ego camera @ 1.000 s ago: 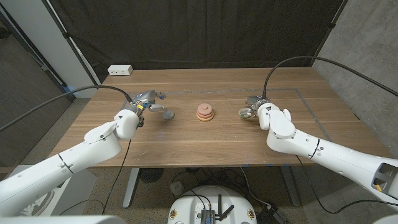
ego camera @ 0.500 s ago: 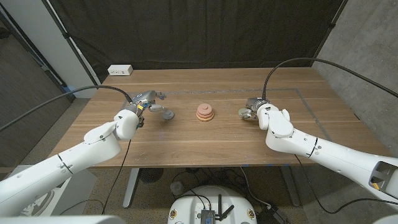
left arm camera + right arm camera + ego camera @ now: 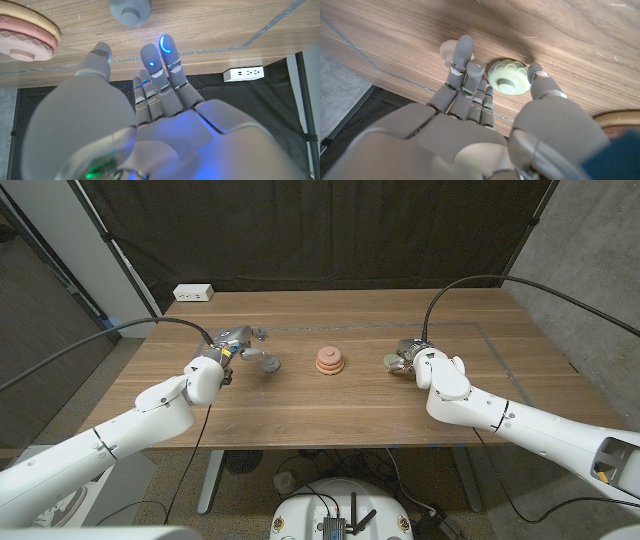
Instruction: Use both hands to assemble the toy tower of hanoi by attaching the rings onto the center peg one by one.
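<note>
Right hand sank slightly over last second: left arm holds position, stacking not advancing. Left hand (image 3: pixel 232 346) open, fingers apart, empty, just behind grey ring (image 3: pixel 269 364) on table. Partly built tower (image 3: pixel 330 360) stands at centre. Right hand (image 3: pixel 407 358) open, empty, fingers and thumb flanking pale green ring (image 3: pixel 508 78), not gripping.

table (image 3: pixel 330 405): matt grained wood | green ring (image 3: pixel 508 78): smooth matt plastic
</note>
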Robot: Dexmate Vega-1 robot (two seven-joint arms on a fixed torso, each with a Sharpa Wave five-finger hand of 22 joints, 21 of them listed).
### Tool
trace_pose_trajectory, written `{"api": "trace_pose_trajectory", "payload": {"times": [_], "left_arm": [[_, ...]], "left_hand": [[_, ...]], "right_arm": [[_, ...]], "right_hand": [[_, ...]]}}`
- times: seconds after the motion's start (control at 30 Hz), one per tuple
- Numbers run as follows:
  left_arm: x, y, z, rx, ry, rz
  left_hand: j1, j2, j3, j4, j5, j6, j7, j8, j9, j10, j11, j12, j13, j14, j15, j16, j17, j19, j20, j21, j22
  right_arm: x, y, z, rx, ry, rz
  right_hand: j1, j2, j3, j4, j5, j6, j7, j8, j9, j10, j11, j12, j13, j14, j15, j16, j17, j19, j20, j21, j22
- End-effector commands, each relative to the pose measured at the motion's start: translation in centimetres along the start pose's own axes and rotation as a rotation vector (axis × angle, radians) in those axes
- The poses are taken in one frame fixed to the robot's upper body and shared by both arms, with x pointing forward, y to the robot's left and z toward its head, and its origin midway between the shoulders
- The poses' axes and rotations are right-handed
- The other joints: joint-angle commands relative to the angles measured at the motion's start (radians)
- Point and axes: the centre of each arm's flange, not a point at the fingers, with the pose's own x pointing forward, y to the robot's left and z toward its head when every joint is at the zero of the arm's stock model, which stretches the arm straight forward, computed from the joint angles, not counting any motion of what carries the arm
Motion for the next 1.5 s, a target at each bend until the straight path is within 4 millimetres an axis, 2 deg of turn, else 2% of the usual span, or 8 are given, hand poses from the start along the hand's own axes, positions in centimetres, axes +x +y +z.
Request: {"api": "trace_pose_trajectory", "payload": {"times": [0.03, 0.67, 0.97, 1.13, 1.23, 1.33, 1.5], "left_arm": [[0.19, -0.11, 0.11, -0.001, -0.004, -0.004], [0.16, -0.67, -0.25, -0.012, 0.005, -0.015], [0.02, -0.78, -0.29, -0.016, 0.005, -0.017], [-0.11, -0.73, -0.35, -0.017, 0.007, -0.013], [-0.17, -0.67, -0.37, -0.018, 0.009, -0.011], [-0.25, -0.61, -0.36, -0.019, 0.008, -0.008], [-0.37, -0.54, -0.35, -0.021, 0.009, -0.006]], "left_hand": [[-0.006, 0.003, 0.008, -0.003, 0.007, 0.009, 0.0, 0.002, 0.003, 0.008, -0.001, -0.003, 0.004, 0.003, -0.065, 0.001, -0.001, 0.01, -0.138, -0.004, 0.002], [-0.009, 0.005, 0.011, -0.003, 0.008, 0.011, -0.001, 0.001, 0.004, 0.014, 0.001, -0.002, 0.005, 0.004, -0.065, 0.001, -0.002, 0.013, -0.138, -0.006, 0.002], [-0.01, 0.007, 0.014, -0.004, 0.009, 0.014, 0.0, 0.001, 0.004, 0.015, 0.002, -0.002, 0.005, 0.003, -0.065, 0.0, -0.004, 0.013, -0.138, -0.007, 0.002], [-0.011, 0.009, 0.016, -0.005, 0.01, 0.015, 0.001, 0.001, 0.004, 0.018, 0.0, -0.002, 0.006, 0.006, -0.065, 0.003, -0.001, 0.013, -0.138, -0.008, 0.002], [-0.012, 0.01, 0.017, -0.005, 0.01, 0.016, 0.001, 0.001, 0.004, 0.018, -0.001, -0.002, 0.006, 0.004, -0.065, 0.0, -0.003, 0.013, -0.138, -0.009, 0.002], [-0.013, 0.011, 0.018, -0.005, 0.01, 0.016, 0.002, 0.001, 0.004, 0.019, 0.0, -0.002, 0.006, 0.004, -0.065, 0.0, -0.003, 0.014, -0.138, -0.009, 0.002], [-0.014, 0.012, 0.019, -0.005, 0.01, 0.017, 0.002, 0.0, 0.004, 0.019, 0.0, -0.002, 0.006, 0.004, -0.065, 0.0, -0.003, 0.014, -0.138, -0.01, 0.002]], "right_arm": [[0.36, 0.15, 0.12, -0.004, 0.01, 0.012], [0.63, 0.46, 0.69, -0.031, 0.02, 0.035], [0.57, 0.7, 0.66, -0.036, 0.026, 0.032], [0.5, 0.76, 0.65, -0.033, 0.033, 0.013], [0.45, 0.79, 0.65, -0.031, 0.035, -0.009], [0.42, 0.83, 0.68, -0.025, 0.032, -0.022], [0.39, 0.93, 0.78, -0.032, 0.03, -0.041]], "right_hand": [[0.005, 0.007, -0.004, 0.003, -0.005, 0.01, 0.0, 0.006, -0.001, 0.01, -0.003, 0.006, -0.001, 0.007, -0.096, 0.001, 0.004, 0.005, -0.117, 0.005, 0.004], [0.006, 0.013, -0.006, 0.003, -0.005, 0.018, -0.002, 0.008, -0.003, 0.022, -0.005, 0.009, 0.0, 0.011, -0.096, 0.002, 0.011, 0.006, -0.117, 0.005, 0.003], [0.012, 0.017, -0.009, 0.001, -0.005, 0.026, -0.008, 0.01, -0.005, 0.042, -0.016, 0.015, 0.002, 0.024, -0.096, 0.009, 0.02, 0.012, -0.117, 0.009, 0.006], [0.017, 0.022, -0.009, 0.001, -0.006, 0.052, -0.016, 0.019, -0.006, 0.066, -0.031, 0.022, 0.004, 0.031, -0.096, 0.011, 0.024, 0.02, -0.118, 0.013, 0.007], [0.024, 0.027, -0.009, 0.0, -0.006, 0.072, -0.028, 0.025, -0.007, 0.104, -0.042, 0.033, 0.007, 0.052, -0.096, 0.027, 0.041, 0.032, -0.118, 0.017, 0.01], [0.027, 0.032, -0.008, 0.001, -0.007, 0.101, -0.067, 0.034, -0.008, 0.129, -0.056, 0.038, 0.011, 0.071, -0.096, 0.04, 0.055, 0.048, -0.119, 0.024, 0.017], [0.035, 0.037, -0.006, 0.0, -0.008, 0.139, -0.102, 0.047, -0.01, 0.185, -0.077, 0.052, 0.019, 0.1, -0.096, 0.062, 0.07, 0.071, -0.12, 0.028, 0.023]]}}
